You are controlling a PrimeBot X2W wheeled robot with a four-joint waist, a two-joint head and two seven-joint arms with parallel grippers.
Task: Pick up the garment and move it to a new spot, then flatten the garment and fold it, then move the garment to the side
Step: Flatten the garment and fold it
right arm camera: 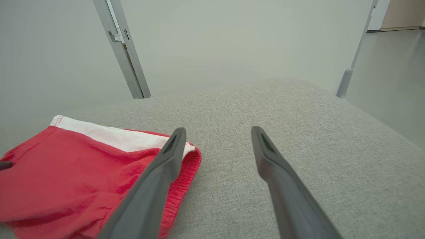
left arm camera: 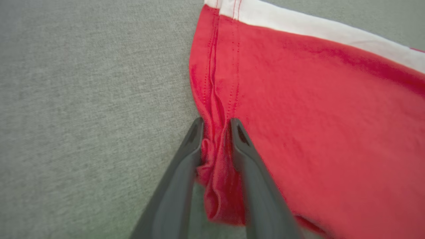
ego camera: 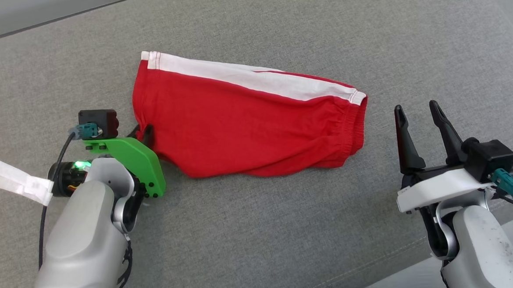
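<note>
The garment [ego camera: 246, 122] is a pair of red shorts with a white side stripe, lying spread on the grey cushion [ego camera: 288, 239], waistband to the right. My left gripper [ego camera: 144, 132] sits at its left hem. In the left wrist view the gripper [left arm camera: 215, 122] has its two fingers pressed on either side of a bunched fold of the red cloth [left arm camera: 315, 116]. My right gripper [ego camera: 416, 109] stands open just right of the waistband, with nothing between its fingers. The right wrist view has that gripper [right arm camera: 218, 130] over bare cushion, the garment [right arm camera: 66, 159] to its left.
A white tape tag [ego camera: 19, 180] hangs off the left arm's cable. The cushion's front right corner drops off near the right arm [ego camera: 476, 238]. Grey metal posts [right arm camera: 123, 49] and a pale wall stand beyond the cushion's far edge.
</note>
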